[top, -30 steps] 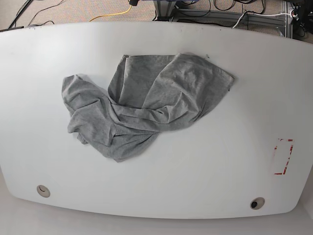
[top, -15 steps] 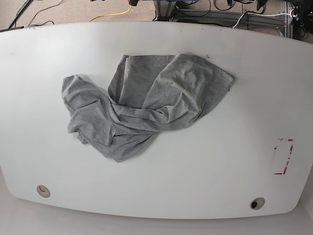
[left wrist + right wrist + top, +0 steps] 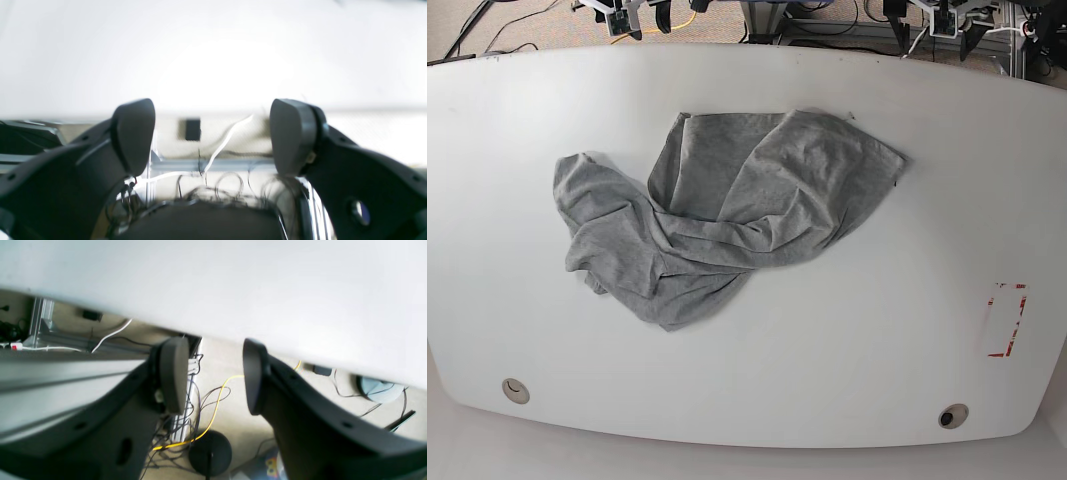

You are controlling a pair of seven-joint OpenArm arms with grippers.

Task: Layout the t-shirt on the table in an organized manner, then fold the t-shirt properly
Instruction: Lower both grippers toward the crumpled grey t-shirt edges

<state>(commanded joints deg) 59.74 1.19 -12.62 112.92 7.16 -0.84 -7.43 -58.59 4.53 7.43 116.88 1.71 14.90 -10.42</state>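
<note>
T-shirt (image 3: 717, 215) lay crumpled mid-counter (image 3: 847, 340), soft, light and floppy, we judged; best pinched at an outer edge or corner and dragged flat. Our left hand (image 3: 213, 136) and right hand (image 3: 210, 373) both hung spread apart, empty, beyond the counter's far edge.

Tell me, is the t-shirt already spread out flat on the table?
No, the t-shirt lies crumpled in a twisted, overlapping heap on the table, with neither gripper touching it.

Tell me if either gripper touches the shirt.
Apart. Base view: left gripper and right gripper sit beyond the table's far edge, shirt mid-table.
</note>
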